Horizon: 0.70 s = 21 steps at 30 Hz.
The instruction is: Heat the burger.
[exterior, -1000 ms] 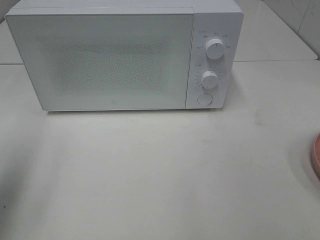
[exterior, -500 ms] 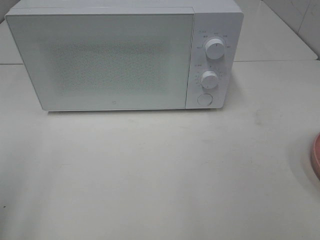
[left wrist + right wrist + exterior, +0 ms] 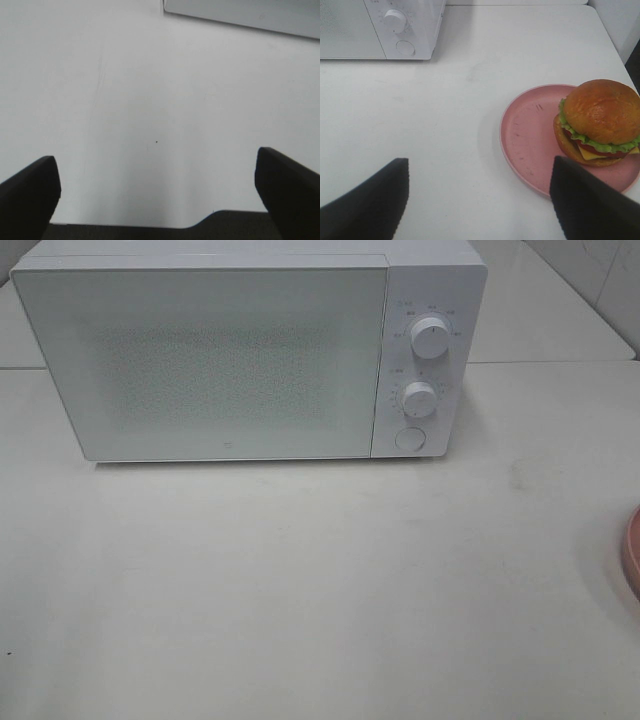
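Resting on the far side of a round pink plate (image 3: 530, 145), the burger (image 3: 599, 122) sits upright with its glossy bun uppermost, lettuce, tomato and cheese visible beneath; the plate lies on the white tabletop (image 3: 320, 590), well apart from the white microwave (image 3: 220, 360); the microwave door is shut, with two dials (image 3: 429, 337) and a round button (image 3: 409, 438) on its control panel; the left end effector (image 3: 155, 192) is spread wide over bare tabletop, holding nothing; the right end effector (image 3: 480, 200) is likewise spread and empty, near the plate.
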### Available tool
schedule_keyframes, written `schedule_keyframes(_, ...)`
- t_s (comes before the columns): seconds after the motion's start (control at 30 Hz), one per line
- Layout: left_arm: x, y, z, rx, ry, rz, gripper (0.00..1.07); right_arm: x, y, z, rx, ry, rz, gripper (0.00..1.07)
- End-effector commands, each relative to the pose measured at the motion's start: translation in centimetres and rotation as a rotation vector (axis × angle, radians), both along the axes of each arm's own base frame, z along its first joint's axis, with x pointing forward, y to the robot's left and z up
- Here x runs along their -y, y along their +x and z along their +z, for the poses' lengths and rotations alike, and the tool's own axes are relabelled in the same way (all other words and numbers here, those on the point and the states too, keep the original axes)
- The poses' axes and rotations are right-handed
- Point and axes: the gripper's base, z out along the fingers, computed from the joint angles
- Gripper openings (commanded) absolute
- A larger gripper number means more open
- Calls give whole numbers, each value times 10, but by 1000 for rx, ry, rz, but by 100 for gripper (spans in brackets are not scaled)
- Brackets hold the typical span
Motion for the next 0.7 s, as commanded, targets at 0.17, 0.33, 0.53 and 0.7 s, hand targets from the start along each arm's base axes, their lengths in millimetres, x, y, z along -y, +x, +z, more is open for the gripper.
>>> schedule_keyframes(0.17,-1,-25,4,168,48,5,98,0,-4,0,27,-7,1,76)
schedule_keyframes(0.33,-1,-38,3,240,63,6,98,0,-4,0,27,-7,1,76)
schedule_keyframes(0.53,-1,-50,2,314,65,7,98,0,-4,0,27,-7,1,76)
schedule_keyframes(0.7,-1,-49,2,309,64,5,98,0,-3,0,23,-7,1,76)
